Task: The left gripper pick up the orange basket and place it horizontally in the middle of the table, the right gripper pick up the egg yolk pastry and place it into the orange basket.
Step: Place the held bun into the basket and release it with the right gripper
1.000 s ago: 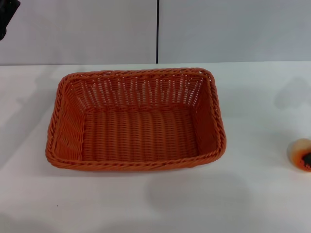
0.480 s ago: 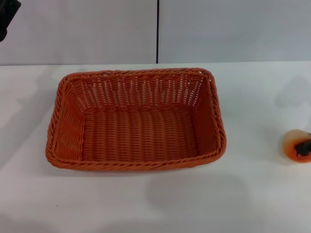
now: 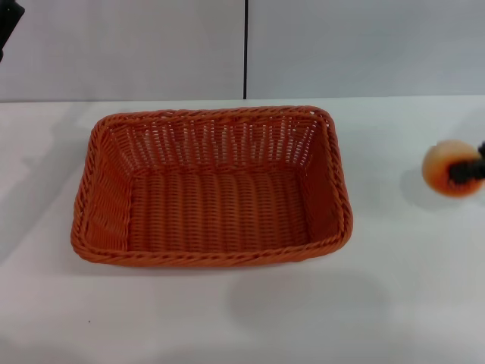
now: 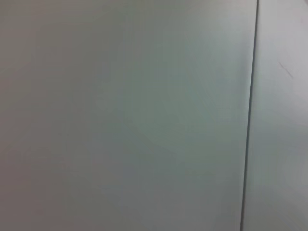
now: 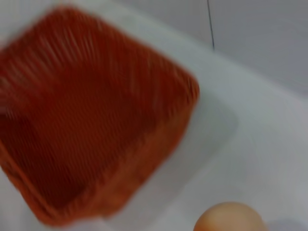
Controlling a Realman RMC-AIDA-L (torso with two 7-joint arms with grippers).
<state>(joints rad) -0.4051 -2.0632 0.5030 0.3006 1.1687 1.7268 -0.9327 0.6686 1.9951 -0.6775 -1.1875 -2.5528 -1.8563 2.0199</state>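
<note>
The orange basket (image 3: 212, 186) lies lengthwise on the white table (image 3: 242, 318), empty inside. To its right the egg yolk pastry (image 3: 443, 167) hangs clear of the tabletop, casting a shadow below it. My right gripper (image 3: 464, 171) reaches in from the right edge, and its dark fingers are shut on the pastry. The right wrist view shows the orange basket (image 5: 96, 125) below and the egg yolk pastry (image 5: 230, 219) close at the picture's edge. Only a black corner of my left gripper (image 3: 7, 23) shows, raised at the far left, away from the basket.
A grey wall with a dark vertical seam (image 3: 245, 49) stands behind the table. The left wrist view holds only that wall and seam (image 4: 250, 115). Bare tabletop lies in front of the basket and to both sides.
The pastry has risen off the table at the right edge and moved up and slightly toward the basket, held by my right gripper. The basket and the left arm have stayed put.
</note>
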